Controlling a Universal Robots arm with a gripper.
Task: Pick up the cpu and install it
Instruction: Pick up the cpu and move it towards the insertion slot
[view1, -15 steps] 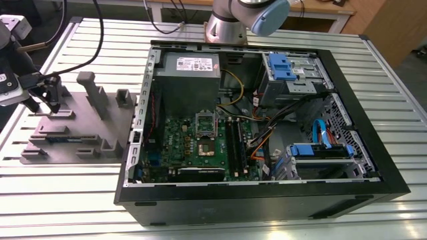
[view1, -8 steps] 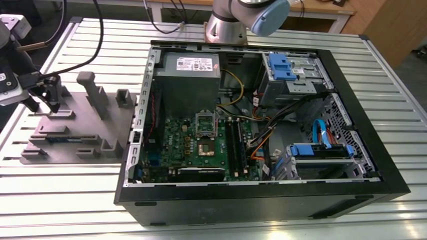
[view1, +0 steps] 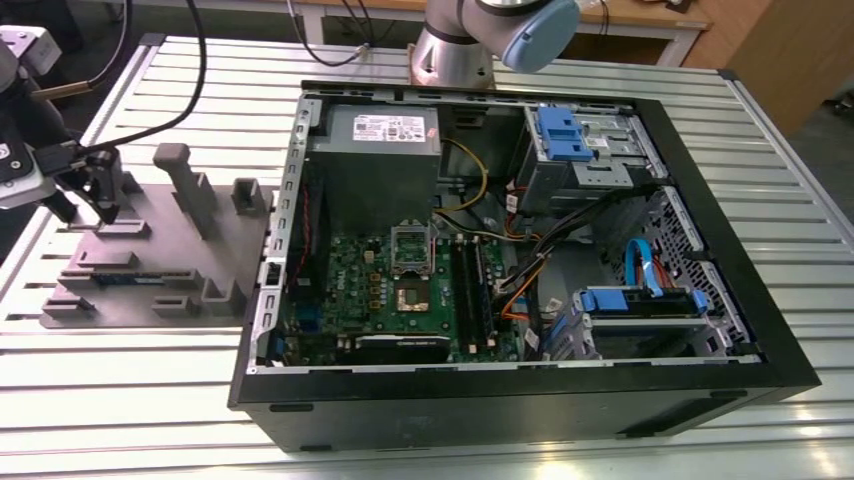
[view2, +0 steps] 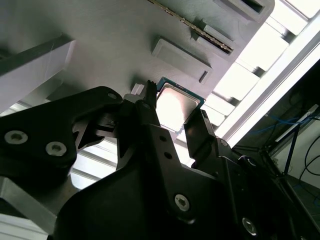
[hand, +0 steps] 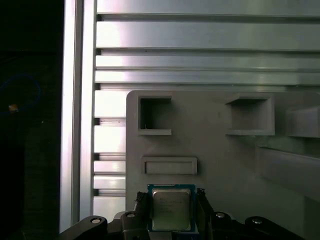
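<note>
The gripper (view1: 83, 205) is low over the grey fixture (view1: 160, 250), at the exterior view's left side of the desk (view1: 134, 400). The open computer case (view1: 534, 400) is well apart from it, toward the exterior view's right.

In both wrist views the cpu (hand: 171, 212) sits between the two black fingers (hand: 141, 205). One finger is on each of two opposite sides. They look pressed against its edges, so they seem to be pinching it. I cannot tell if the cpu has left the fixture or is lying on it.

The cpu is a small, thin, flat square with a shiny metal top and a blue rim. It looks very light and stiff. The smooth top looks slippery, so the side edges are the best place to hold it. I think it is easy to hurt, so a soft squeeze seems right, and it should stay flat.
</note>
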